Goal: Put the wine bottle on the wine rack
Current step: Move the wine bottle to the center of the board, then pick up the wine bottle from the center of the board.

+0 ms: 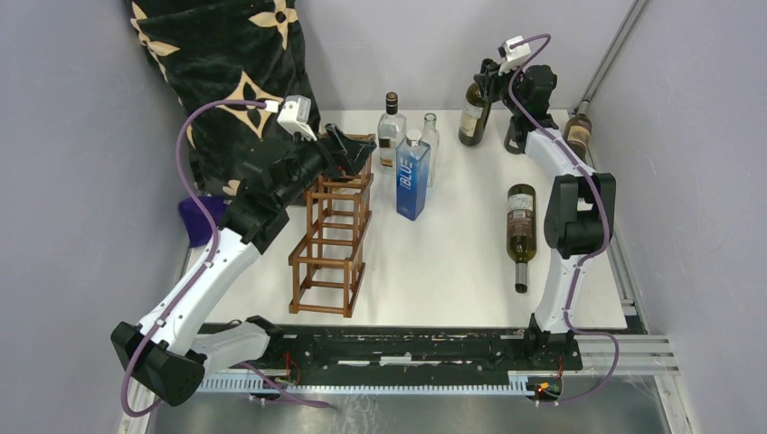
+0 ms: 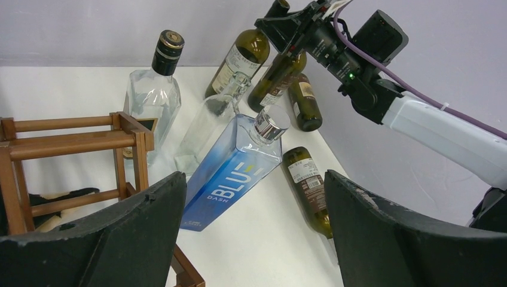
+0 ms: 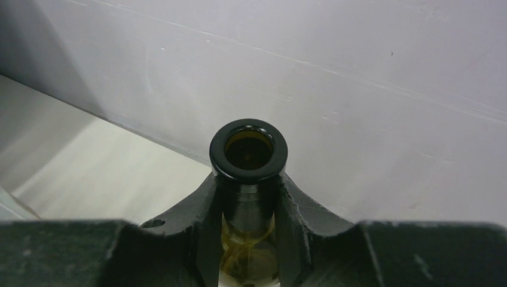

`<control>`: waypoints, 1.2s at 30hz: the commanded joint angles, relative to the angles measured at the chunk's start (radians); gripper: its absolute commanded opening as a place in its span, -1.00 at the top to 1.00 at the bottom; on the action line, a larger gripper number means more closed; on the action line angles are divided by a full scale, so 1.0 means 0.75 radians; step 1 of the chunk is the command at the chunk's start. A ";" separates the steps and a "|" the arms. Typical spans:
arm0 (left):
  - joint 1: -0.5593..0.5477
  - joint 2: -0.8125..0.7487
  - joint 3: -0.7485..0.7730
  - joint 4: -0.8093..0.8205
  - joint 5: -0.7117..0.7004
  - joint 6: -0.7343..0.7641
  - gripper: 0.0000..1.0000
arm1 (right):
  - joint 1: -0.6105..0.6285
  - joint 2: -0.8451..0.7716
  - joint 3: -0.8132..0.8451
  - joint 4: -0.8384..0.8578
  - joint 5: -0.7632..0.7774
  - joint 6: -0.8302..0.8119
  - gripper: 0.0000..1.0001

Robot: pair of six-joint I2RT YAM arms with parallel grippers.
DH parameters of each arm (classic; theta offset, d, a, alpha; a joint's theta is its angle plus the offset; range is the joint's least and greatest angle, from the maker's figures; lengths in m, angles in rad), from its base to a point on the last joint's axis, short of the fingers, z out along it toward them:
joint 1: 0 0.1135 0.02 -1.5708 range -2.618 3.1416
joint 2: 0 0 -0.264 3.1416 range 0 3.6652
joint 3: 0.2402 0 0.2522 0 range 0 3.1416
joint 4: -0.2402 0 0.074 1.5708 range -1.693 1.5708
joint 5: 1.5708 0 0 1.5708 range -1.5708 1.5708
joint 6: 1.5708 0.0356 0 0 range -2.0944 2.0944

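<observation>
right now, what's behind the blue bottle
A slim clear bottle stands right behind the blue bottle, a black-capped clear one beside it. The blue bottle partly hides the slim one's base.

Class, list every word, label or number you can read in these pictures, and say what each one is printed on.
"BLUE": large, on the blue bottle.
"DASH": small, beside it on the same bottle.
Labels on the lying wine bottle and the tilted wine bottle: too blurred to read.

My fingers [image 3: 194, 218] are black; wine bottle [image 3: 247, 200], dark olive green; wine rack [image 1: 331, 237], reddish-brown; cloth [image 1: 217, 54], black with tan flower motifs; table [image 1: 452, 262], white.
</observation>
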 commanded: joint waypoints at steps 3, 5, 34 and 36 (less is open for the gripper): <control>-0.002 0.027 0.085 0.056 -0.005 0.014 -0.79 | 0.008 0.030 0.175 0.106 0.055 -0.040 0.45; -0.003 0.032 0.087 0.056 -0.002 0.013 -0.79 | 0.008 0.041 0.177 0.100 0.056 -0.046 0.39; -0.002 -0.029 0.174 -0.127 -0.077 -0.051 -0.86 | -0.049 -0.634 -0.222 -0.176 -0.401 -0.244 -0.96; -0.004 -0.027 0.193 -0.150 -0.099 -0.062 -0.89 | -0.058 -0.706 -0.291 -0.214 -0.486 -0.299 -0.96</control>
